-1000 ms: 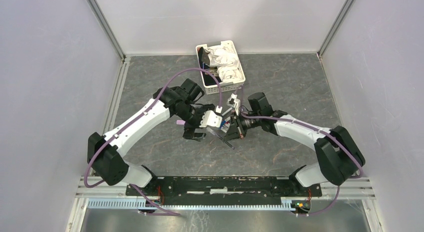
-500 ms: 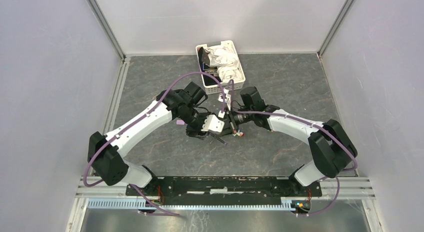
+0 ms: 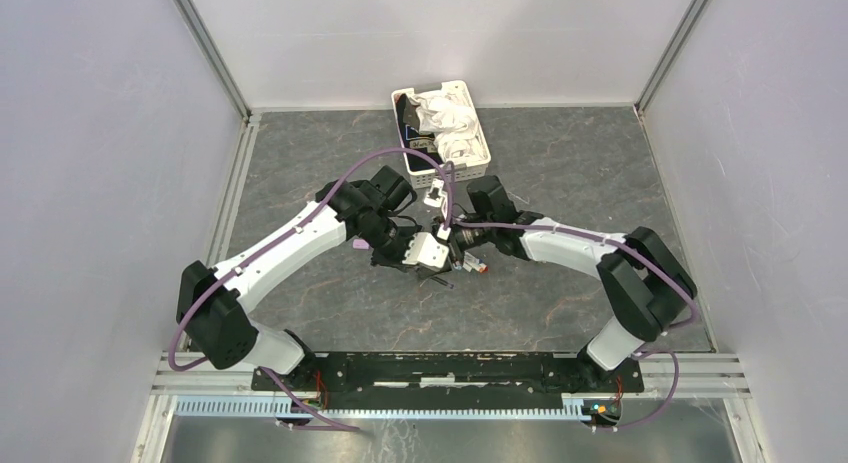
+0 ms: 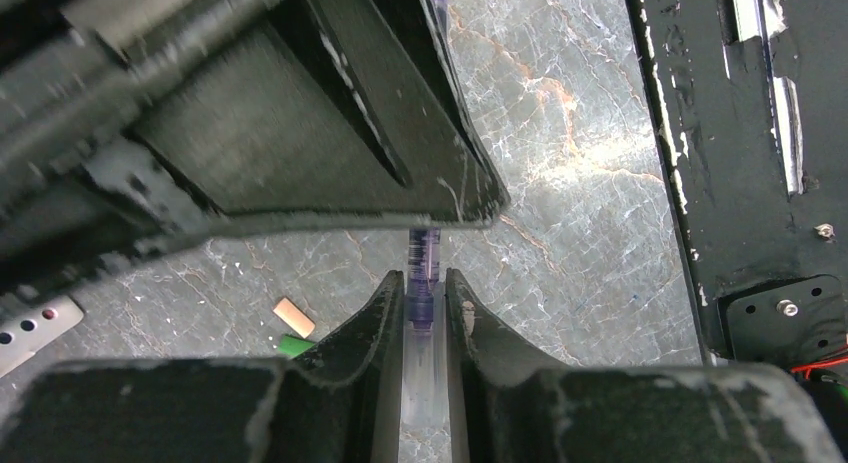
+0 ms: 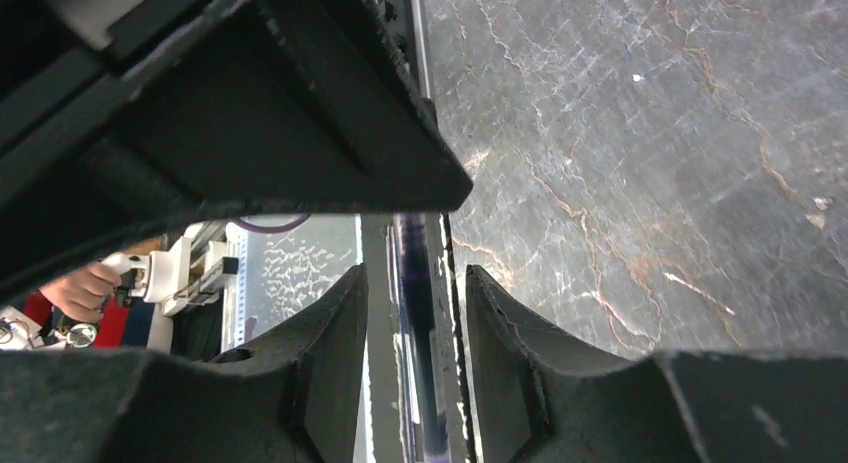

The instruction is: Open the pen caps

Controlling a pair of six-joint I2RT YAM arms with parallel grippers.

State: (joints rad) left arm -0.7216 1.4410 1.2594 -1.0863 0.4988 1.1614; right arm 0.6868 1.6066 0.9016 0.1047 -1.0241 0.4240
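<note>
Saw left gripper (image 4: 424,281) clamped snug on the purple pen (image 4: 423,318), held over the table (image 4: 560,133) mid-workspace. Found right gripper (image 5: 414,273) part-open around what looked like the same pen, gaps either side. Spotted orange cap (image 4: 293,317) and green cap (image 4: 296,344) loose on the table, just beside each other.

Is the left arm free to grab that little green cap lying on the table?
Probably not yet: its gripper is clamped on a purple pen, though nothing covers the green cap.

The grey marbled table (image 3: 560,183) bears a white basket (image 3: 470,166) and loose pen caps (image 4: 293,318).
</note>
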